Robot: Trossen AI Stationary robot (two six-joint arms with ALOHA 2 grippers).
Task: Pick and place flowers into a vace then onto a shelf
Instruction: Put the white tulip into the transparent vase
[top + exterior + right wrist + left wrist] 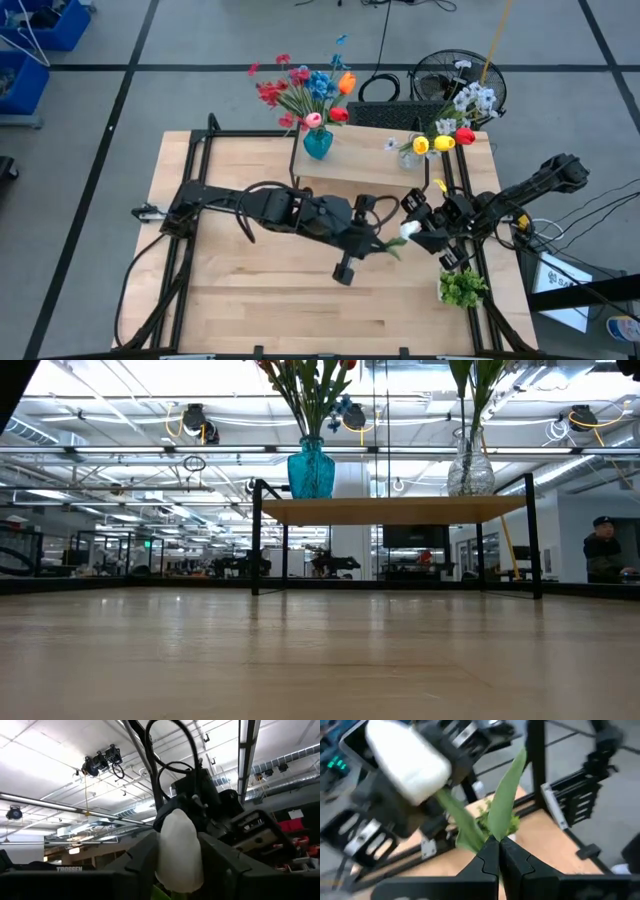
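My two tools, left (498,854) and right (172,870), both pinch one white-budded green-stemmed flower (408,231). Two vases, teal glass (317,143) and clear glass (411,156), sit on one light-wood shelf (362,167).

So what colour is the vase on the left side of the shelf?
The vase is teal blue glass, clearest in the low view.

Light was bright and even over the table (250,300) in the high view, with only faint, soft shadows beneath the arms. In the low view, glare from ceiling lights whitened the upper left, and the near tabletop was blurred while the shelf (390,510) beyond stayed sharp. The left wrist view was motion-blurred, smearing a white bud (407,765) and green leaf (502,800). In the right wrist view, bright ceiling strips backlit the scene, leaving dark fingers (142,865) in silhouette beside the close, soft-focused bud.
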